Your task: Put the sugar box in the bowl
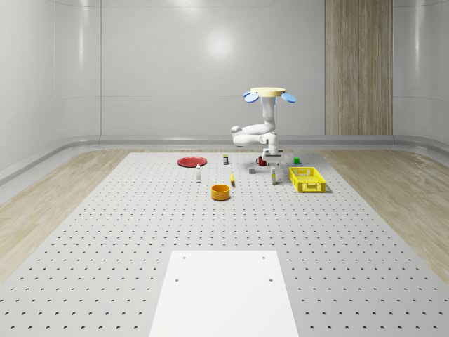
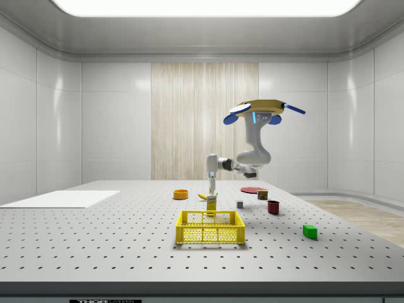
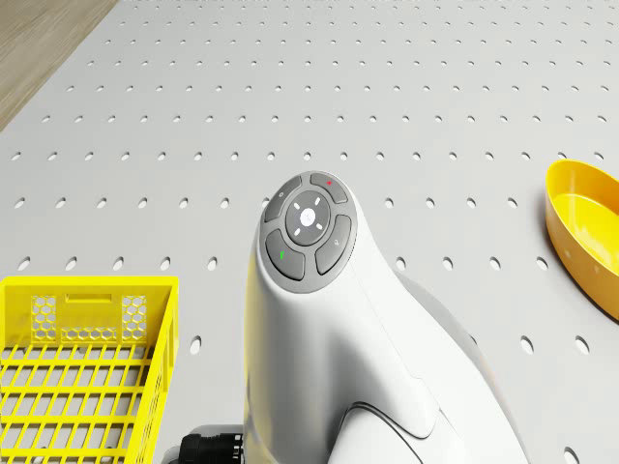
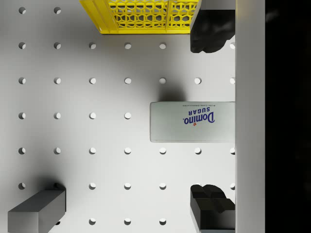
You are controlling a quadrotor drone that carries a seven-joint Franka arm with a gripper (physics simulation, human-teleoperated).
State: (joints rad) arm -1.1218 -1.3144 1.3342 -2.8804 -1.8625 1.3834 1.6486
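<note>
The fingers are spread wide above the standing sugar box, not touching it.

In the wrist view the two dark fingers [image 4: 209,31] stand far apart, and the sugar box [image 4: 192,122] is seen between them from the top, with free space on both sides. The box stands upright on the perforated surface [image 1: 140,232], just beside the yellow basket [image 1: 307,180] and near a small grey block [image 4: 36,211]. The gripper [image 2: 213,187] hangs right over the box. The drone [image 1: 265,94] hovers over the far part of the surface. The orange bowl [image 1: 221,192] is well apart from the box.
</note>
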